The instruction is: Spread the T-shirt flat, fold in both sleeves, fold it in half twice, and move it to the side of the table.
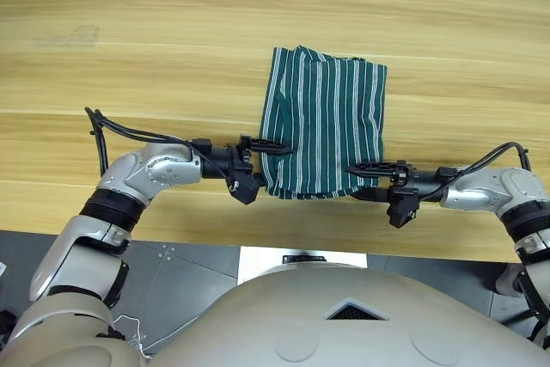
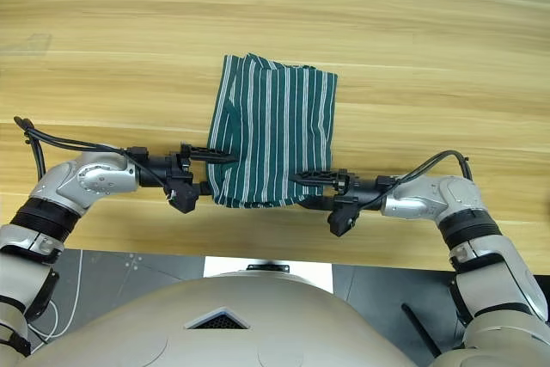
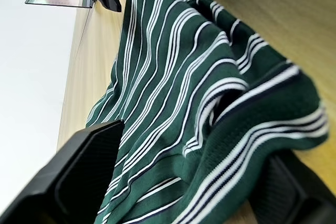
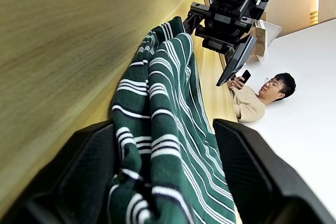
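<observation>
The left pincer (image 1: 266, 169) stands wide. One black, ribbed finger (image 3: 89, 166) lies over the near left corner of the T-shirt (image 1: 325, 118), the other sits below that corner, and bunched cloth fills the space between them.

The right pincer (image 1: 369, 188) is also wide and straddles the near right corner in the same way, with a thick fold of cloth between its fingers (image 4: 257, 171).

The T-shirt is folded into a compact oblong several layers thick.
- Position: on the table (image 1: 155, 58), with its short near edge close to the table's near edge.
- Long axis: runs from the robot toward the far side, leaning slightly right at the far end.
- Material: dark green knit with thin white stripes in pairs, running along the long axis.
- Shape: the far edge is rumpled and uneven, the sides nearly straight.

The table is light wood with a lengthwise grain.
</observation>
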Motion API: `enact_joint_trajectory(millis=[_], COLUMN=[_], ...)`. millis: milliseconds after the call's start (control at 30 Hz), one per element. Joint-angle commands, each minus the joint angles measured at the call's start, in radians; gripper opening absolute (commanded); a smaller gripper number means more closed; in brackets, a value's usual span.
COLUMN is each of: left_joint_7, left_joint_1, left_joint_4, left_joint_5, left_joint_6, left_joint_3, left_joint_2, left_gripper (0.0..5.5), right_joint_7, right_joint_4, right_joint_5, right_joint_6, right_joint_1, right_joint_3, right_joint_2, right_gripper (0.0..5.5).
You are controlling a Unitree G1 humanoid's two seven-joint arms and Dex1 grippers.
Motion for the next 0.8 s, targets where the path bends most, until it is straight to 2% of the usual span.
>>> enact_joint_trajectory(millis=[33, 267, 533, 667, 767, 800], left_joint_7=[-0.066, -0.023, 0.009, 0.020, 0.022, 0.023], left_joint_1=[0.078, 0.096, 0.112, 0.114, 0.115, 0.115], left_joint_4=[0.096, 0.123, 0.122, 0.130, 0.132, 0.132], left_joint_5=[0.140, 0.162, 0.188, 0.193, 0.192, 0.192], left_joint_6=[0.052, 0.061, 0.036, 0.038, 0.039, 0.039], left_joint_3=[-0.102, -0.106, -0.130, -0.148, -0.154, -0.155], left_joint_2=[0.009, 0.013, 0.026, 0.011, 0.008, 0.007], left_gripper=[3.72, 3.72, 3.72, 3.72, 3.72, 3.72], right_joint_7=[0.017, 0.028, 0.038, 0.111, 0.169, 0.191], right_joint_4=[0.007, 0.063, 0.138, 0.132, 0.113, 0.107], right_joint_5=[-0.050, -0.041, -0.004, 0.063, 0.145, 0.174], right_joint_6=[0.022, 0.012, 0.028, 0.055, 0.095, 0.103], right_joint_1=[0.008, -0.028, -0.039, 0.010, 0.057, 0.071], right_joint_3=[0.023, 0.033, 0.036, 0.041, 0.024, 0.023], right_joint_2=[0.010, -0.010, -0.010, -0.058, -0.102, -0.121], right_gripper=[2.78, 1.41, 1.38, 1.38, 1.84, 1.84])
